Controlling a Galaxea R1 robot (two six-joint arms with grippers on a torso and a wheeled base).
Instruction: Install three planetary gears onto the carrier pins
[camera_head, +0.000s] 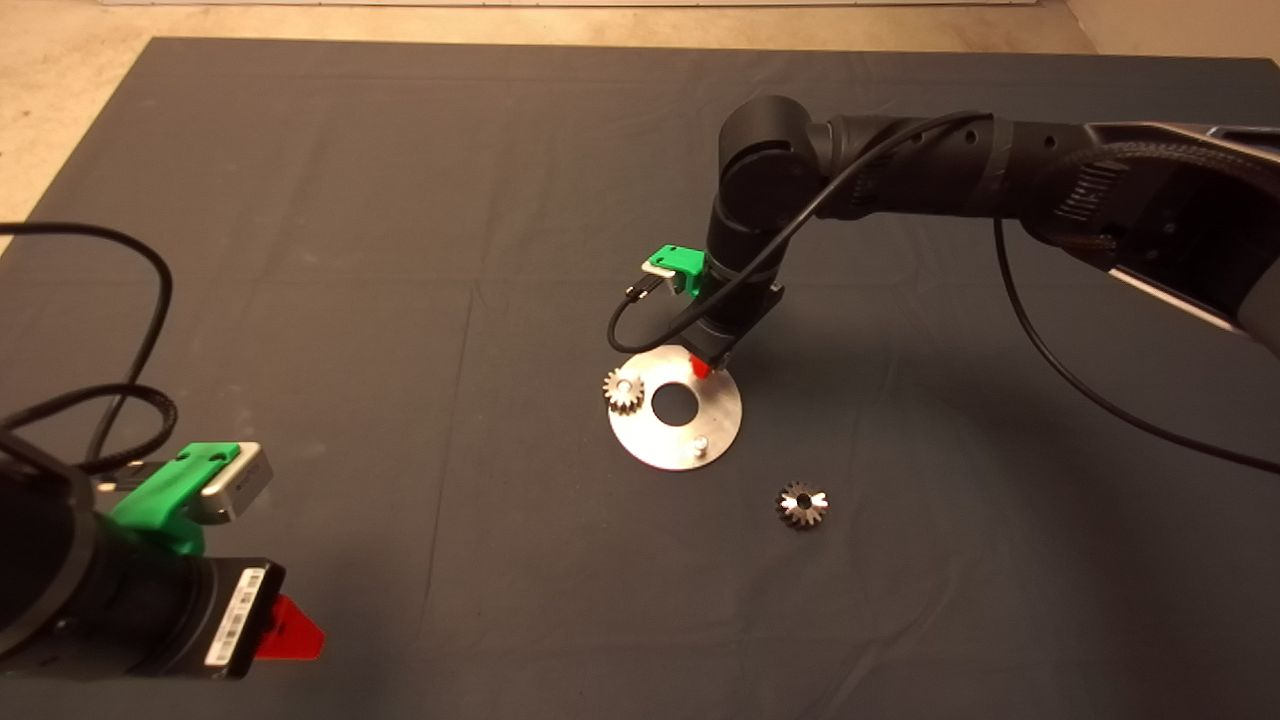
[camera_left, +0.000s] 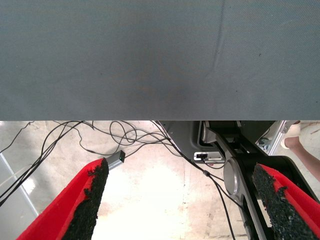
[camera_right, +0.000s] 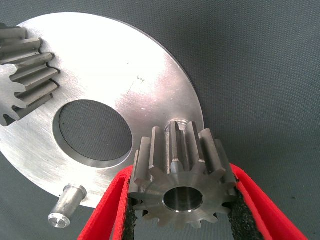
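The round metal plate (camera_head: 720, 415) lies mid-mat with its carrier pins. One planetary gear (camera_head: 622, 390) sits on the left pin, and another pin (camera_head: 701, 443) near the front stands bare. My right gripper (camera_head: 703, 368) hangs over the plate's far right part, shut on a second planetary gear (camera_right: 182, 185), which is held flat just above the plate (camera_right: 115, 75). The wrist view also shows the seated gear (camera_right: 22, 70) and the bare pin (camera_right: 67, 205). A third planetary gear (camera_head: 801, 505) lies loose on the mat, right of the plate and nearer the front. My left gripper (camera_head: 290, 630) is parked at the lower left.
The left wrist view shows my left gripper (camera_left: 185, 200) open, over the mat's edge (camera_left: 160, 117), with cables (camera_left: 125, 135) on the floor beyond. The right arm (camera_head: 900, 170) and its cable span the right half of the mat.
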